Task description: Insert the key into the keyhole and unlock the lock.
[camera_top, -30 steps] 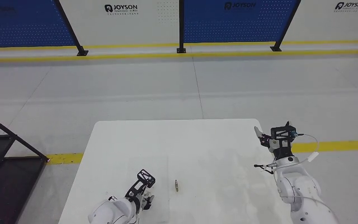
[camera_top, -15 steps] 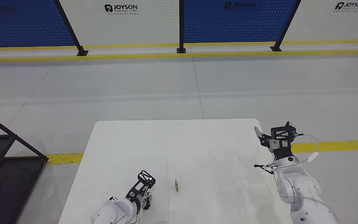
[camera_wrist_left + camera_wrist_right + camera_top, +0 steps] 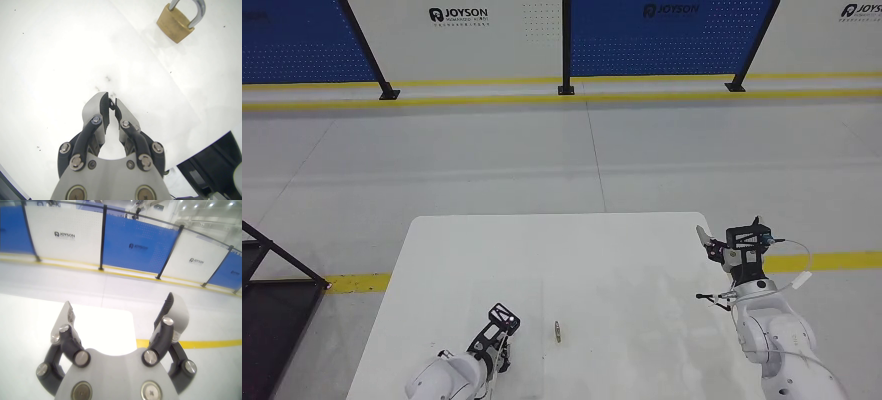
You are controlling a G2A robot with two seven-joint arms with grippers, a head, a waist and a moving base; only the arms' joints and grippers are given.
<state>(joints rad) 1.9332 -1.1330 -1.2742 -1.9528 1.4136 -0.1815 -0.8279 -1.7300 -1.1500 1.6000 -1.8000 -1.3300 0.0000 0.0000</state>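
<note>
A brass padlock (image 3: pixel 174 28) with a steel shackle lies on the white table (image 3: pixel 622 260), seen in the top view as a small padlock (image 3: pixel 558 331) near the front middle. My left gripper (image 3: pixel 112 101) is low over the table a short way from the padlock, closing on a small metal key (image 3: pixel 111 103) of which just the holed head shows between the pads. From above, the left gripper (image 3: pixel 502 340) is just left of the padlock. My right gripper (image 3: pixel 118 303) is open and holds nothing, raised at the table's right edge (image 3: pixel 712 245).
A thin seam (image 3: pixel 160 58) runs across the table between the left gripper and the padlock. A black frame (image 3: pixel 272 270) stands off the table's left side. Blue and white fence panels (image 3: pixel 562 40) line the far floor.
The left arm has shifted very slightly toward the table's front edge. The right arm and the padlock have not moved.
</note>
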